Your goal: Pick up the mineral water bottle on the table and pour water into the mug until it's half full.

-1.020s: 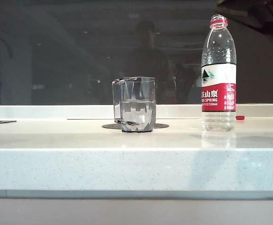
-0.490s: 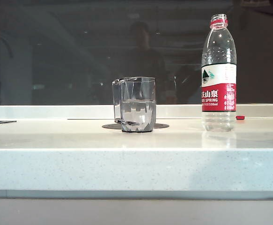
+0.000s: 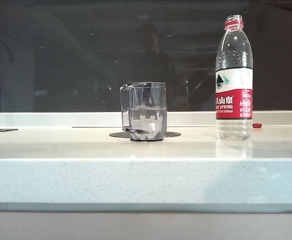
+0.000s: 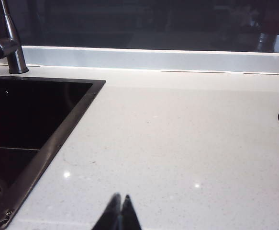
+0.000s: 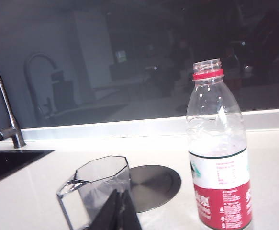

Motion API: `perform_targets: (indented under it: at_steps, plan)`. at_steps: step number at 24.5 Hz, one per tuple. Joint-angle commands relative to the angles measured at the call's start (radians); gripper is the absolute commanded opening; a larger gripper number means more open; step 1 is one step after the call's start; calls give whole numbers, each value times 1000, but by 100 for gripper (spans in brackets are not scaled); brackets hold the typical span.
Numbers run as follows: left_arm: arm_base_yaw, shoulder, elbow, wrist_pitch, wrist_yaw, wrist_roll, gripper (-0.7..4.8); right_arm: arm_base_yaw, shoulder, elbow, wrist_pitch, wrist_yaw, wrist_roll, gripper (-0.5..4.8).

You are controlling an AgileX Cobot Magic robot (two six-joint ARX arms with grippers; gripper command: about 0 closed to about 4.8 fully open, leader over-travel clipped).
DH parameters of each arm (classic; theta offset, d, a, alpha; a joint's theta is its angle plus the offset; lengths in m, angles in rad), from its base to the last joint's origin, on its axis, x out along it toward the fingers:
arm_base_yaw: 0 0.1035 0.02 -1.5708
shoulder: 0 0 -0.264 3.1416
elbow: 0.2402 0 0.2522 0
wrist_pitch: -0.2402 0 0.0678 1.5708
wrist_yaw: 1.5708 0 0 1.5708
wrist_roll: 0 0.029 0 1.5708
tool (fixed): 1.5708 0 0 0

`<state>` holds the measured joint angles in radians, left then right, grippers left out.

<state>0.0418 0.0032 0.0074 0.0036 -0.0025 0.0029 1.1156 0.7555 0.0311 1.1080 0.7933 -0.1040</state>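
Observation:
The mineral water bottle (image 3: 234, 77) stands upright and uncapped on the table (image 3: 85, 165), to the right of the mug (image 3: 143, 111). The clear faceted mug holds water (image 3: 147, 120) to about half its height. Neither gripper shows in the exterior view. In the right wrist view my right gripper (image 5: 119, 195) is shut and empty, hanging above and in front of the mug (image 5: 98, 184), with the bottle (image 5: 219, 158) apart to one side. My left gripper (image 4: 120, 201) is shut and empty over bare table (image 4: 177, 134), beside a sink.
The mug stands just in front of a flat round metal disc (image 3: 172, 134). A small red cap (image 3: 256, 125) lies on the table behind the bottle. A black sink (image 4: 19, 124) with a faucet (image 4: 7, 43) is at the left end. A dark window runs along the back.
The right arm, seen at the upper right corner of the exterior view a second ago, has moved out of that view. Bottle and mug have not moved.

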Motion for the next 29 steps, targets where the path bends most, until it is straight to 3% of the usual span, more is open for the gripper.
perform_targets:
  at_steps: [1,19,22,24,27,29]
  plan:
    - [0,0,3,12,7,-3,-4,1,0,4,14,2,-55,-5]
    - [1,0,3,11,7,-3,-4,1,1,4,-80,-3,-57,-4]
    - [1,0,3,11,7,-3,-4,-3,0,4,-139,21,-251,-1]
    - [1,0,3,11,7,-3,-4,-10,-10,4,-174,30,-298,-1]
    - [1,0,3,11,6,-3,-4,-64,-69,3,-236,46,-297,-1]
    - [1,0,3,11,7,-3,-4,-172,-214,3,-346,31,-285,-1]
